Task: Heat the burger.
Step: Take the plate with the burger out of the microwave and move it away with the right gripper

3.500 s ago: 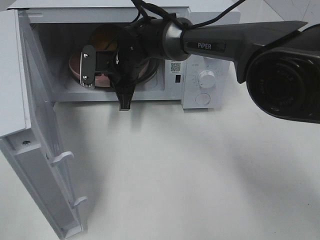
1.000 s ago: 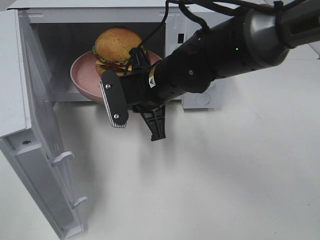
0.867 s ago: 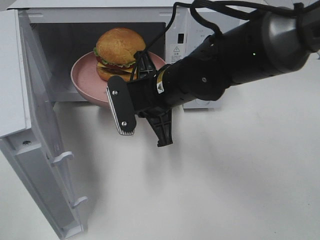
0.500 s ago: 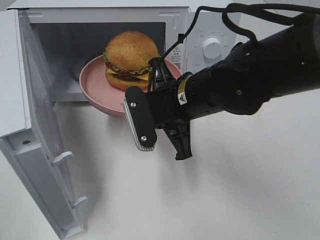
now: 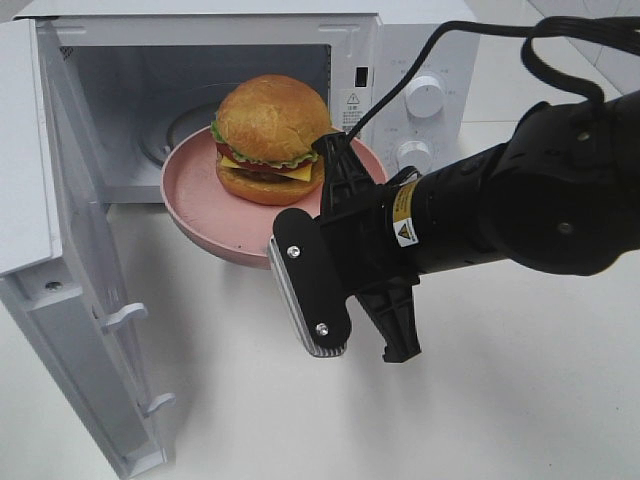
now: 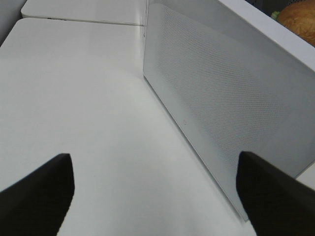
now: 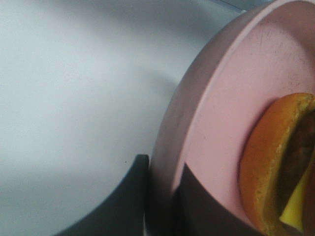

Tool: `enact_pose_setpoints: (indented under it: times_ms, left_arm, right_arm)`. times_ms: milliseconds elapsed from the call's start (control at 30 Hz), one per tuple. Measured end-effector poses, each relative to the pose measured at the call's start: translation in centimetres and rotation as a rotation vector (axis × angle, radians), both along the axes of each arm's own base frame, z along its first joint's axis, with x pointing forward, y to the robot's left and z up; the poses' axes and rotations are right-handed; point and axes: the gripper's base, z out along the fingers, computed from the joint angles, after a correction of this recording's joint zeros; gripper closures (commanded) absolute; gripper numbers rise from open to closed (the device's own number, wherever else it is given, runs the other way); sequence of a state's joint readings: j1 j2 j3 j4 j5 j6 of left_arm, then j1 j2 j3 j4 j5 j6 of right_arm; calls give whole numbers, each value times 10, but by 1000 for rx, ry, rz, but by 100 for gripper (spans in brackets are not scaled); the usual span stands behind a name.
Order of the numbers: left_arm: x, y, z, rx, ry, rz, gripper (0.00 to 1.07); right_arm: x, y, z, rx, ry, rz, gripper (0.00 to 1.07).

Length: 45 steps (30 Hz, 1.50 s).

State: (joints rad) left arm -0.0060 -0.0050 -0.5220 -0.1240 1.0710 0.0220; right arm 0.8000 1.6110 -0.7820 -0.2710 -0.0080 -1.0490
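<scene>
**Burger on a Pink Plate, Held at the Microwave's Mouth**

At the left of the high view, the microwave door (image 5: 75, 300) stood wide open. The white microwave (image 5: 410, 40) sat at the top of the frame on the white table (image 5: 500, 400), and its two round knobs (image 5: 424, 96) showed on the right of its front.

In the left wrist view, the left hand (image 6: 152, 191) was wide open. Its two dark fingers (image 6: 37, 189) stood far apart in the lower corners of the frame, and it held nothing. It faced the dotted side of the door.

In the middle of the high view, the burger (image 5: 273, 138) sat on the pink plate (image 5: 205, 215). The plate was up off the table, just in front of the microwave's opening.

To the right of it, the big black right arm (image 5: 520, 200) reached in from the right edge. The right hand (image 7: 160, 196) was pinched nearly closed on the rim of the plate, one finger on each side of the rim.
</scene>
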Motion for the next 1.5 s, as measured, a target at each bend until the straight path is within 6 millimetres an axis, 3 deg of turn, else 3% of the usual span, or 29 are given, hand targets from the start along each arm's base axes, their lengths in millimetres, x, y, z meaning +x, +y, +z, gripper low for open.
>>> enact_pose_setpoints:
  times_ms: [1067,1500]
  left_arm:
    - [0,0,0,0,0,0,25]
    - [0,0,0,0,0,0,25]
  right_arm:
    - [-70,-79,28,-45,1,-49,107]
    - [-94,-117,45,-72,-10,-169,107]
